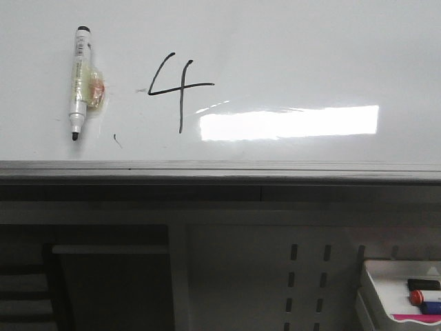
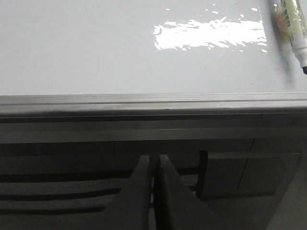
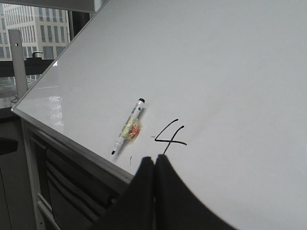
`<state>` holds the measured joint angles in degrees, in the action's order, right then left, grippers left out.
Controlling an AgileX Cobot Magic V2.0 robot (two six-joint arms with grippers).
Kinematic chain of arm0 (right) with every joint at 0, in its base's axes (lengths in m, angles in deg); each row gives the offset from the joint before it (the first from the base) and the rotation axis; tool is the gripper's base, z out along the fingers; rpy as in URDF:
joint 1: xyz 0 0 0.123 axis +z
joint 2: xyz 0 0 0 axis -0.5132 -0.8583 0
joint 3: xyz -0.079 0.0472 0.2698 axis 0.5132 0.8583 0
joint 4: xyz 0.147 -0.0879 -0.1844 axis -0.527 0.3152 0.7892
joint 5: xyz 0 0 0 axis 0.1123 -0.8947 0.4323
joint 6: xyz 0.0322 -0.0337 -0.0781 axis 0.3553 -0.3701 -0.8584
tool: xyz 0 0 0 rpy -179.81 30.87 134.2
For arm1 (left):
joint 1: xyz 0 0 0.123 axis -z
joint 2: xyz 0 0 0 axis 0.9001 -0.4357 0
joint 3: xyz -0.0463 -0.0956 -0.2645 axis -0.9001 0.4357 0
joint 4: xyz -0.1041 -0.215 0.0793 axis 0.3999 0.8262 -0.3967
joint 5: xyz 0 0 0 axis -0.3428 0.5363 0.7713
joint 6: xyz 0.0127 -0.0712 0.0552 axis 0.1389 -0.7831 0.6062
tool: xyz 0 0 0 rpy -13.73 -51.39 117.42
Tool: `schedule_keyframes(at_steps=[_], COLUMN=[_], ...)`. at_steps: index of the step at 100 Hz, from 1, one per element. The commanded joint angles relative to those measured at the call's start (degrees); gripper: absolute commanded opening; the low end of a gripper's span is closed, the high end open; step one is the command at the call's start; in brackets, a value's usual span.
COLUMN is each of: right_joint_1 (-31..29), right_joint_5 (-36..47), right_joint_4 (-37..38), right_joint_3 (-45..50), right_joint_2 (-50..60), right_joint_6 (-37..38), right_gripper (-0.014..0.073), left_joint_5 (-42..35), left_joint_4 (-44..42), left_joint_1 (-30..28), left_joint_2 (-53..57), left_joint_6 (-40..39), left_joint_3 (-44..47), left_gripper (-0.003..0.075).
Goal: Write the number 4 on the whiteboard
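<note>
The whiteboard fills the upper part of the front view, with a black hand-drawn number 4 left of its middle. A white marker with a yellow-orange band lies on the board left of the digit, tip down, uncapped. The digit and the marker also show in the right wrist view, and the marker in the left wrist view. My left gripper is shut and empty below the board's grey edge. My right gripper is shut and empty, away from the board.
A tiny black tick mark sits to the right of the marker's tip. A bright glare patch lies right of the digit. A white tray with spare markers stands at the lower right under the board. Windows and buildings show beyond the board's far end.
</note>
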<state>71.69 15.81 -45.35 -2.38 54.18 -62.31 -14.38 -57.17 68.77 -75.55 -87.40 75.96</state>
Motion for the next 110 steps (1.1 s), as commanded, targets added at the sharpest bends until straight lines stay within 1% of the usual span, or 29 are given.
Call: schedule_keyframes(at_steps=[1, 14, 19, 26, 33, 43, 52, 63, 71, 79, 81, 82, 86, 92, 104, 110], right_joint_1=[-0.2, -1.3, -3.1, -7.3, -13.3, -24.0, -32.6, -40.3, -44.6, -47.1, -47.6, -47.8, -48.3, -48.7, -48.7, -48.7], right_joint_5=[5.0, 4.4, 3.2, 2.2, 1.8, 0.6, -0.1, 0.0, 0.0, -0.9, -3.1, -5.8, -9.7, -11.6, -20.7, -22.7], right_joint_4=[0.6, 0.6, 0.6, -0.1, -0.4, -0.4, -0.4, -0.4, -0.4, 0.1, 0.6, 1.5, 2.9, 3.5, 4.4, 4.4], right_joint_3=[-1.4, -1.4, -1.4, -1.4, -1.4, -1.4, -0.5, 3.0, 7.3, 10.9, 10.7, 10.6, 10.3, 10.6, 10.6, 10.6], right_joint_2=[-0.5, -0.6, -0.6, -0.6, -0.6, -0.6, -0.6, -0.5, 0.4, 3.1, 4.0, 4.2, 5.6, 6.9, 10.8, 10.6], right_joint_6=[-0.4, -0.4, -0.3, 0.6, 2.6, 5.2, 5.2, 5.2, 8.4, 10.2, 10.2, 10.2, 10.2, 10.2, 10.2, 10.2], right_gripper=[-0.0064, -0.0064, -0.0064, -0.0064, -0.0064, -0.0064, -0.0064, -0.0064, -0.0064, -0.0064, -0.0064, -0.0064, -0.0064, -0.0064, -0.0064, -0.0064], left_joint_5=[-2.8, -2.8, -2.8, -2.8, -2.8, -2.8, -2.8, -2.8, -2.8, -2.8, -2.8, -2.8, -2.8, -2.8, -2.8, -2.9], left_joint_4=[0.0, 0.0, 0.0, 0.0, 0.0, 0.0, 0.0, 0.0, 0.0, 0.0, 0.0, 0.0, 0.0, 0.0, 0.0, 0.0], left_joint_1=[-0.1, -0.1, -0.1, -0.1, -0.1, -0.1, -0.1, -0.1, -0.1, -0.1, -0.1, -0.1, -0.1, -0.1, -0.1, -0.1], left_joint_2=[1.4, 1.4, 1.4, 1.4, 1.4, 1.4, 1.4, 1.4, 1.4, 1.4, 1.4, 1.4, 1.4, 1.4, 1.4, 1.4], left_joint_6=[-0.5, -0.5, -0.5, -0.5, -0.5, -0.5, -0.5, -0.5, -0.5, -0.5, -0.5, -0.5, -0.5, -0.5, -0.5, -0.5], left_joint_3=[1.9, 1.9, 1.9, 1.9, 1.9, 1.9, 1.9, 1.9, 1.9, 1.9, 1.9, 1.9, 1.9, 1.9, 1.9, 1.9], left_gripper=[-0.0020, -0.0020, -0.0020, -0.0020, -0.0020, -0.0020, -0.0020, -0.0020, -0.0020, -0.0020, -0.0020, -0.0020, -0.0020, -0.0020, -0.0020, -0.0020])
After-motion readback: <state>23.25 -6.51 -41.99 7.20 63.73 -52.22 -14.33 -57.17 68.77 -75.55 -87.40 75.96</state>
